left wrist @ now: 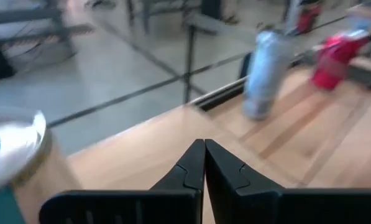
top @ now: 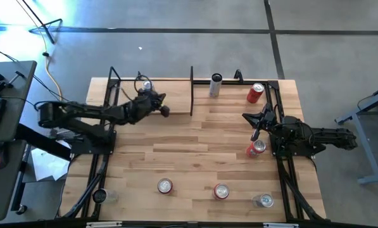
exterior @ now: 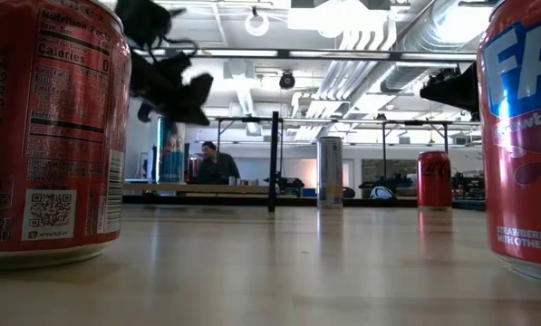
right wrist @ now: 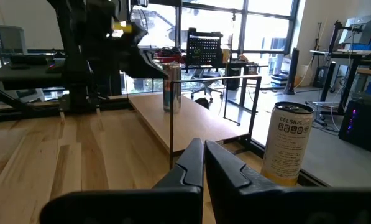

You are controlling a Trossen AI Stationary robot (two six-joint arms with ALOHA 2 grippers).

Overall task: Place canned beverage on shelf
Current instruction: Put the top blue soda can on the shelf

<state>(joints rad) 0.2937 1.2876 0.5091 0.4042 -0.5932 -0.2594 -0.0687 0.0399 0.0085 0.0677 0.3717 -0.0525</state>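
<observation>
One blue can [top: 144,83] on shelf [top: 176,96] | left pincer [top: 165,111] beside it, pressed together, empty

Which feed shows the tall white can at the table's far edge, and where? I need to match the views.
High view: tall white can at the far edge, just right of the shelf's black upright.
Low view: can mid-background, right of the upright.
Left wrist view: can blurred, between the upright and a red can.
Right wrist view: can close, CELSIUS label showing, past the upright.
Shared landmark: that upright.
</observation>
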